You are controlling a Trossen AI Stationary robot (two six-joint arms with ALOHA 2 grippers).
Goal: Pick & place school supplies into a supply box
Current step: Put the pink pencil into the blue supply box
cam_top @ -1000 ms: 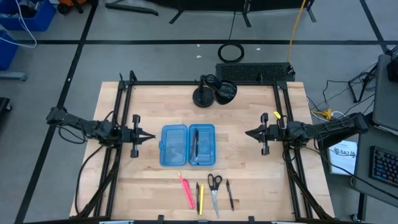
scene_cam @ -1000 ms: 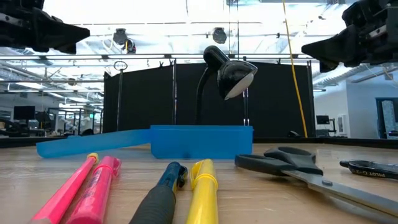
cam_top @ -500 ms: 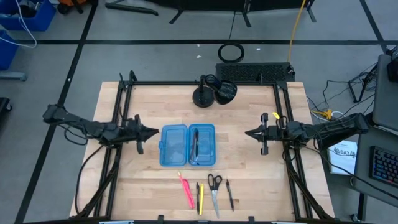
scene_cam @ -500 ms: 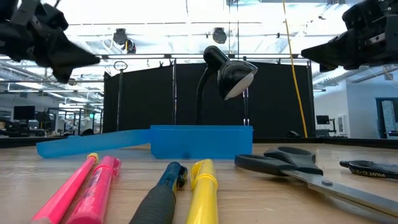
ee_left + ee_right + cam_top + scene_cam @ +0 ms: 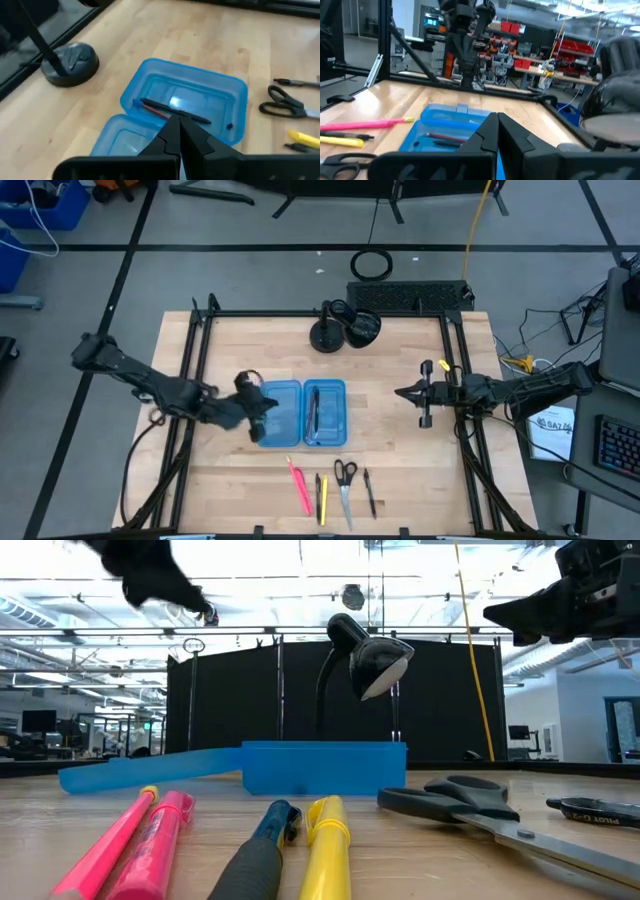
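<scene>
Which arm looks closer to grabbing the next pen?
Probably the left: its gripper hangs over the blue box, nearer the pens. The right gripper waits at the table's right side.

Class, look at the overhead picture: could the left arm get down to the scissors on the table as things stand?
Probably yes. The left pincer, shut, hangs over the open supply box; the scissors lie just past it, uncovered, with pens either side.

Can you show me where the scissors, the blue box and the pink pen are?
scissors [image 5: 344,477]: high view, on the black handles.
blue box [image 5: 281,416]: high view, on its empty left half.
pink pen [image 5: 300,486]: high view, on the middle of its barrel.
</scene>
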